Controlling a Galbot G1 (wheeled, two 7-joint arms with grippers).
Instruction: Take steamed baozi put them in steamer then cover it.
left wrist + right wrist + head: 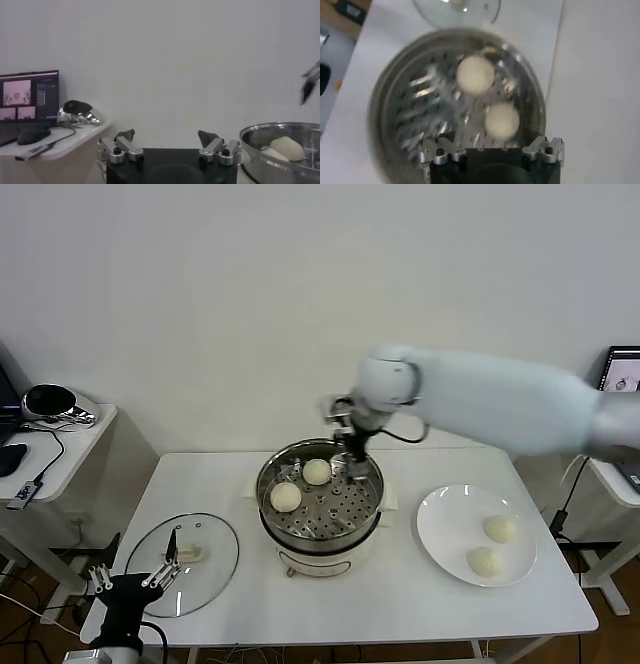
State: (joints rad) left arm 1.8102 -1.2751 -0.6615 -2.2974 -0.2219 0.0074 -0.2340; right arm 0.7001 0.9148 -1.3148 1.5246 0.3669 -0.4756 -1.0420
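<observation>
In the right wrist view the steamer (395, 125) is smeared by motion blur, its perforated floor unreadable, and the picture's lower edge cuts off its near rim; the glass cover (455, 10) is cropped by the top edge. In the left wrist view only part of the steamer's wall shows at the picture's edge, with two baozi (286, 148) partly hidden behind it. In the head view the right arm (500, 399) is blurred, and the right tool (352, 446) is too small to judge.

White wall (200, 304), white table (400, 604), side desk (60, 449)
</observation>
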